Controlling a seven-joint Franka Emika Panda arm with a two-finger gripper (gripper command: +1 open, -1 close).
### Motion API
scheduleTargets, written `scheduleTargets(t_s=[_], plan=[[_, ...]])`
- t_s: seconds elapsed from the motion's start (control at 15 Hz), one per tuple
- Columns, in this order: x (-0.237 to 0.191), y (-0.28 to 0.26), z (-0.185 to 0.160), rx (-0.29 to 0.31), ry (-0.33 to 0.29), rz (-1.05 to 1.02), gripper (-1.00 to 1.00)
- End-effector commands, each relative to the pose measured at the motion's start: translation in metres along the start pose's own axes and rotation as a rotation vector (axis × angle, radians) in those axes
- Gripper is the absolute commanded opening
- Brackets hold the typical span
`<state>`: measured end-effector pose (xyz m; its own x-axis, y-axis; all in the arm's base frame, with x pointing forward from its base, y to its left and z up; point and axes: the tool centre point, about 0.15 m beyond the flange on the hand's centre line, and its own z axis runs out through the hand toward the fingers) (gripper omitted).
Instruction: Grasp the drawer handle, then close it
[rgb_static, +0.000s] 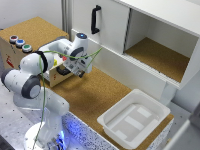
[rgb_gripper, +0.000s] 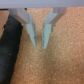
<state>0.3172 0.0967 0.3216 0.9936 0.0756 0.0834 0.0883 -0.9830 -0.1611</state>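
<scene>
Exterior view: the gripper (rgb_static: 80, 73) hangs at centre-left, its jaws nearly closed and empty, beside the wooden box (rgb_static: 15, 55) at the left edge. Its one plywood drawer (rgb_static: 64, 76) is mostly hidden behind the arm; I can make out the drawer handle. Likely stiff, light and easy-sliding; take the handle across its middle. Three coloured buttons (rgb_static: 20, 43), one white tray (rgb_static: 133, 117).
</scene>
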Motion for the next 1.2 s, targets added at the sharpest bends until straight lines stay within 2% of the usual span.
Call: scheduleTargets(t_s=[0.0, 0.33, 0.6, 1.0, 1.13], plan=[[0.028, -0.051, 0.030, -0.045, -0.022, -0.042, -1.00], [0.041, -0.100, 0.042, -0.072, -0.048, -0.104, -1.00], [0.051, -0.142, 0.056, -0.053, -0.063, -0.168, -1.00], [0.072, -0.199, 0.058, -0.025, -0.052, -0.265, -1.00], [0.075, -0.211, 0.054, -0.032, -0.039, -0.282, -1.00]])
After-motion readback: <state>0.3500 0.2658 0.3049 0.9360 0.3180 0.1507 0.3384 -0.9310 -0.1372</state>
